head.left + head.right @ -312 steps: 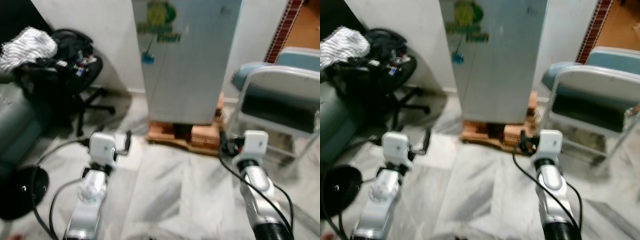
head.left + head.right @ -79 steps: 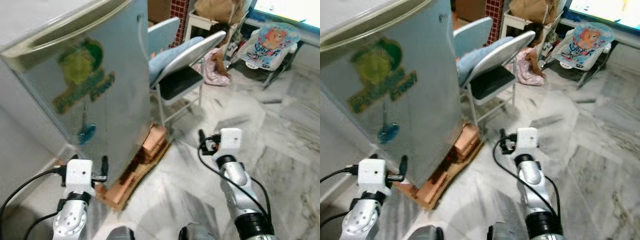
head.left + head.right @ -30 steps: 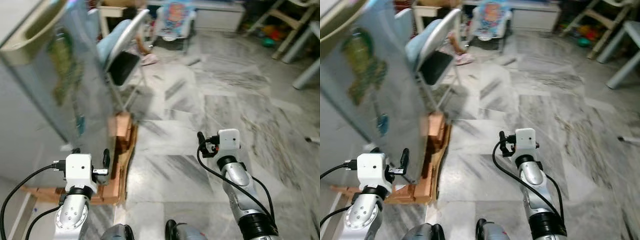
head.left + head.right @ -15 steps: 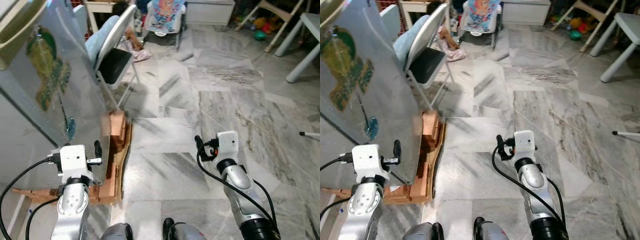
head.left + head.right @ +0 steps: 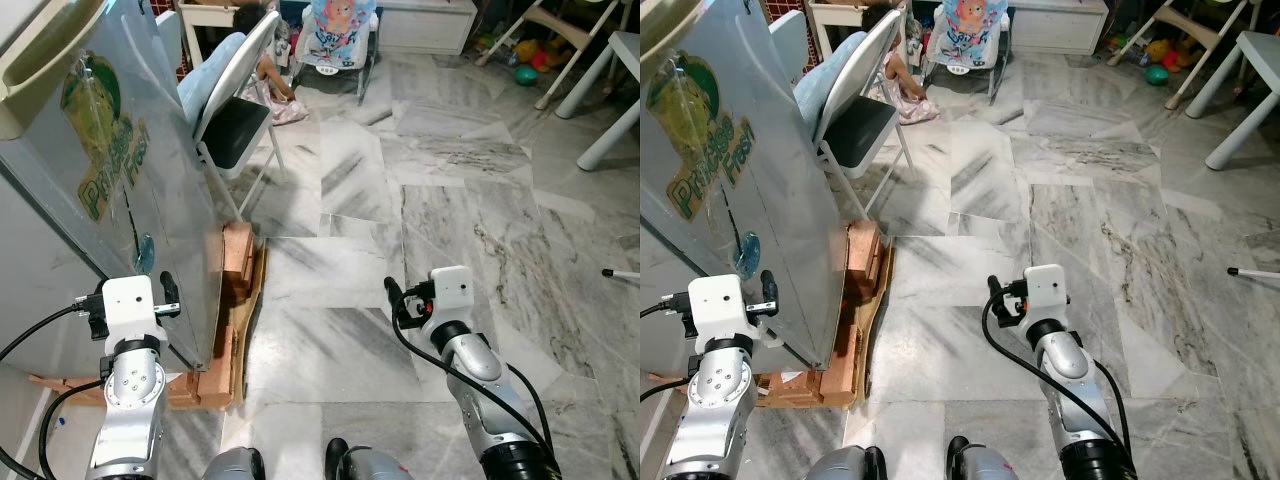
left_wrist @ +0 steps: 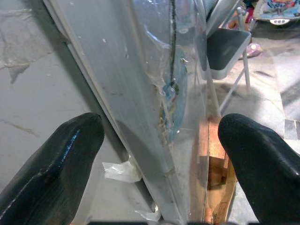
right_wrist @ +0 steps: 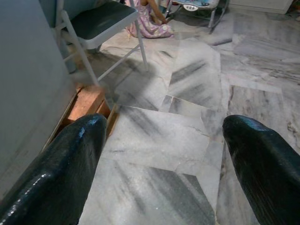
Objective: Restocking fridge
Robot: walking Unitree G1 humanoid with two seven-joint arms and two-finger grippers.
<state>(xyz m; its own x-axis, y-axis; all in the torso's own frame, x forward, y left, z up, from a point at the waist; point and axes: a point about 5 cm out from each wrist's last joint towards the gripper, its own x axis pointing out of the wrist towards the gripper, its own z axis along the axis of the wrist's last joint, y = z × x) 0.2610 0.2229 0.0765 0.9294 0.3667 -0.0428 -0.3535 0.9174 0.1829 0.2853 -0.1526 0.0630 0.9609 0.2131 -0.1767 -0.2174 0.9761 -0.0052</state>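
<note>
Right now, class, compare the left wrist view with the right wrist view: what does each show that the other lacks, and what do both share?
The left wrist view alone gives a close look at the fridge door edge with its peeling film, a dark cord hanging down it, and a blue sticker on the door.

The right wrist view alone gives a wide stretch of marble floor and a clear view of a child in a pink dress sitting on it.

Both share the folding chair, the wooden pallet under the fridge, and a pair of open black fingers: the left gripper and the right gripper.
</note>
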